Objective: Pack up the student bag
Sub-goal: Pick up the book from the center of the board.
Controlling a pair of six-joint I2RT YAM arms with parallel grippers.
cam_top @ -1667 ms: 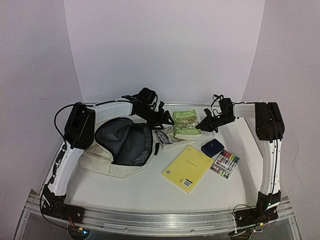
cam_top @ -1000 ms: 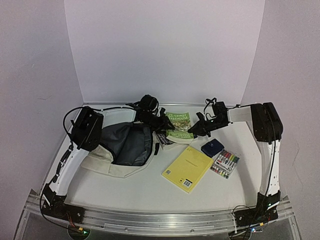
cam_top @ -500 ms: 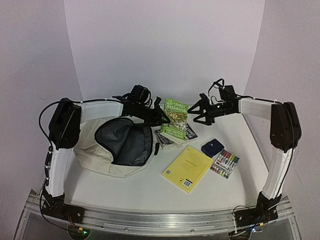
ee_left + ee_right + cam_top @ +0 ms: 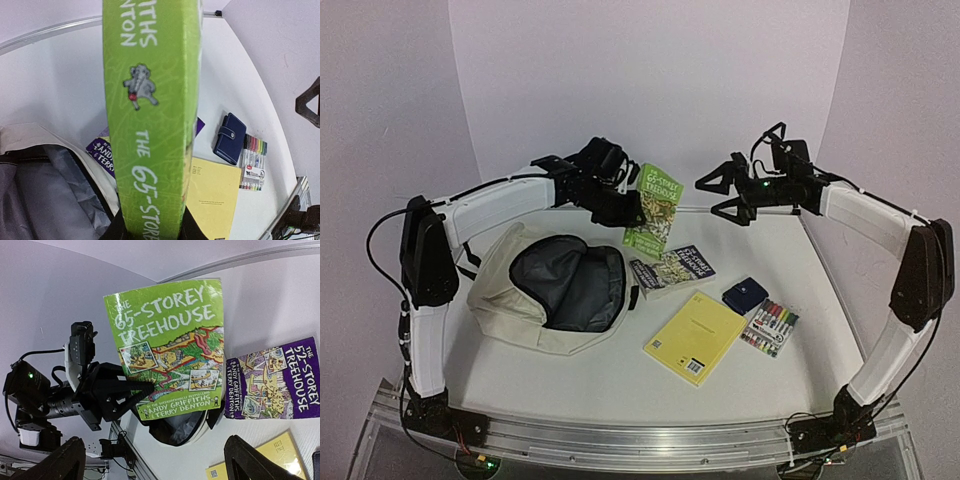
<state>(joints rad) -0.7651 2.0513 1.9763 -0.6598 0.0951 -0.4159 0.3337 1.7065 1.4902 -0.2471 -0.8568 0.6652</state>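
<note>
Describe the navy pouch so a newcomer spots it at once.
From the cream student bag, go right, past the yellow notepad. The navy pouch lies by the notepad's far right corner, next to the marker pack. It is the only small dark-blue item, with a snap tab.

You're looking at a large cream backpack (image 4: pixel 505 305) of soft, creased matt cloth, and its dark grey lining (image 4: pixel 570 285) is smoother with a faint sheen. Your lime-green paperback book (image 4: pixel 165 345) has a glossy card cover, the flat yellow notebook (image 4: pixel 695 337) is matt paper, and the coloured markers (image 4: pixel 770 327) are shiny plastic. The long silver rail (image 4: pixel 640 438) is dull ribbed metal.
</note>
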